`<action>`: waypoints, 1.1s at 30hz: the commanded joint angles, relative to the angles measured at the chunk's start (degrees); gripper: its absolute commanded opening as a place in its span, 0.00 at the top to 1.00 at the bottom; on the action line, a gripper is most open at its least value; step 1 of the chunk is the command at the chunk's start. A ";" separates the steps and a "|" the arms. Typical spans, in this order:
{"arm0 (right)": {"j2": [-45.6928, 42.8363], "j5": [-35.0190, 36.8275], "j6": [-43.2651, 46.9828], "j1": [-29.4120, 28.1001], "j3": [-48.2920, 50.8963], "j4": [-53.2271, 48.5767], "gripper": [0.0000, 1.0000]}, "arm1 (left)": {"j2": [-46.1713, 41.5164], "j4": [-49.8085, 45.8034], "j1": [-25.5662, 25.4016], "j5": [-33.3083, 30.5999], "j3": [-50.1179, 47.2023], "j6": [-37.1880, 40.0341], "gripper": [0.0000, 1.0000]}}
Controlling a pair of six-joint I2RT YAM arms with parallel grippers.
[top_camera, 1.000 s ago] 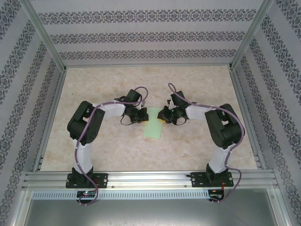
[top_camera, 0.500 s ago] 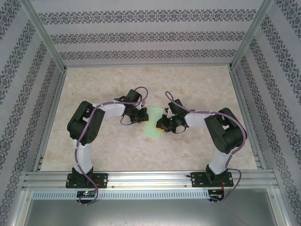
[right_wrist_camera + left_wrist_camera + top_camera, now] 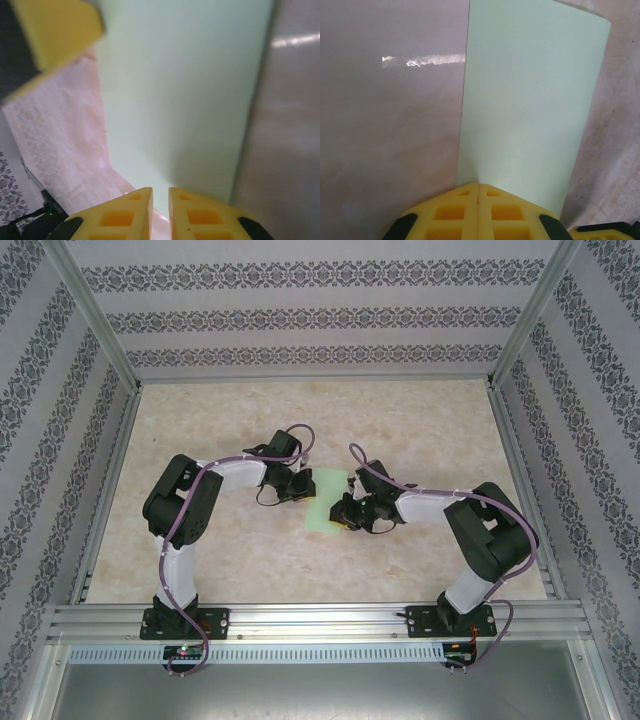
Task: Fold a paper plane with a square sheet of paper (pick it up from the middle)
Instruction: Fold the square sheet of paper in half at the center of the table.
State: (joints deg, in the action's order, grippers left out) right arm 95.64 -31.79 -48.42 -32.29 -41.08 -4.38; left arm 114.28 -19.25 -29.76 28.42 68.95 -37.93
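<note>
The folded paper lay on the desk between the arms. The left end effector, clenched, sat at its edge, probably pinning it. The right end effector, barely parted, grasped nothing. The wrist views revealed the jaws; overhead showed both arms flanking the paper.

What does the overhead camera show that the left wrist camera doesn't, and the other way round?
Overhead: the left arm and right arm bent inward toward each other, the metal frame and the patterned walls.
Left wrist: the left claw close up, its yellow fingers shut at the near edge of the sheet of paper, plus a glare streak on the table.
Both: the pale green sheet lying on the marbled table.
</note>
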 commanded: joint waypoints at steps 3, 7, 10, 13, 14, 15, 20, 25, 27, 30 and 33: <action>2.09 0.92 -0.62 -0.74 1.36 0.95 0.84 | 0.85 -5.71 -0.34 -3.77 -1.71 0.53 1.00; -0.80 0.91 -1.04 -1.02 1.36 0.93 0.84 | 0.86 -5.72 -0.32 -3.65 -1.53 0.50 1.00; -3.23 0.93 -1.09 -1.69 1.18 0.05 0.83 | 0.86 -5.80 -0.38 -3.73 -1.44 0.50 1.00; -2.93 1.60 -1.12 -2.57 1.72 -0.36 0.83 | 0.86 -5.80 -0.41 -3.72 -1.41 0.49 1.00; -2.46 1.64 -1.30 -2.76 2.15 0.11 0.83 | 0.86 -5.80 -0.37 -3.72 -1.41 0.40 1.00; -1.64 1.37 -1.68 -2.81 2.61 0.83 0.83 | 0.78 -5.80 -0.35 -3.70 -1.42 0.43 1.00; 0.37 2.26 -2.12 -3.35 3.68 2.03 0.84 | 0.70 -5.98 -0.36 -3.79 -1.43 0.40 1.00; -2.63 3.34 -1.36 -2.92 2.23 0.03 0.82 | 0.18 -5.44 -0.41 -2.66 -1.28 0.97 1.00; -5.36 4.79 -0.45 -2.11 0.92 -2.10 0.80 | -0.71 -4.83 -0.33 -1.90 -1.45 0.94 1.00; -7.73 7.09 1.09 0.31 -0.57 -4.41 0.77 | -2.99 -3.15 -0.42 -0.12 -1.66 0.32 0.99; -7.86 8.44 1.91 3.55 -1.99 -5.65 0.75 | -5.40 -3.07 -0.36 0.49 -0.87 0.01 0.94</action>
State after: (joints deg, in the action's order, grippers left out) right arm 88.79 -26.92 -48.47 -31.35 -40.77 -7.99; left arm 112.64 -20.67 -29.76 28.42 68.03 -37.95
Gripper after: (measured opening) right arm 0.241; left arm 0.060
